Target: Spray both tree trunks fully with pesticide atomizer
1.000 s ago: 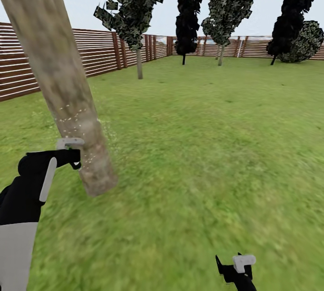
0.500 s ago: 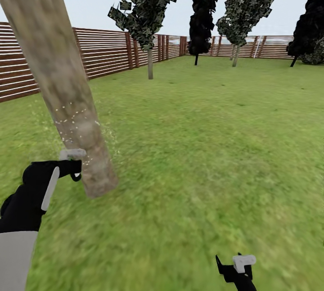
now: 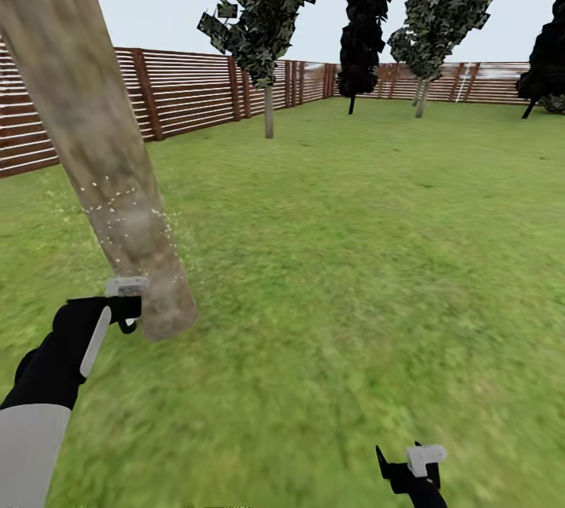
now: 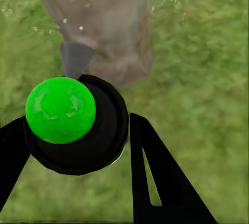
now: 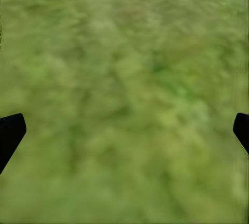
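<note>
Big green lawn (image 3: 353, 257) ringed by a slatted wooden fence (image 3: 196, 92), thin dark trees along the far side. Up close on the left, one fat blotchy trunk (image 3: 94, 139), leaning in the head view, with pale specks of spray (image 3: 118, 210) dotted over its lower part and a bit on the grass beside it. Left end effector (image 3: 129, 312) right next to the trunk's base, clamped around the sprayer (image 4: 78, 125): dark round body, green blob on top, grey nozzle aimed at the bark. Right end effector (image 5: 124, 130) down low over bare grass, fingers spread wide, holding nothing. Looks like mid-spray on the first trunk. Upper trunk looks bare, so probably needs lifting the nozzle and sweeping around before heading to the second tree.
</note>
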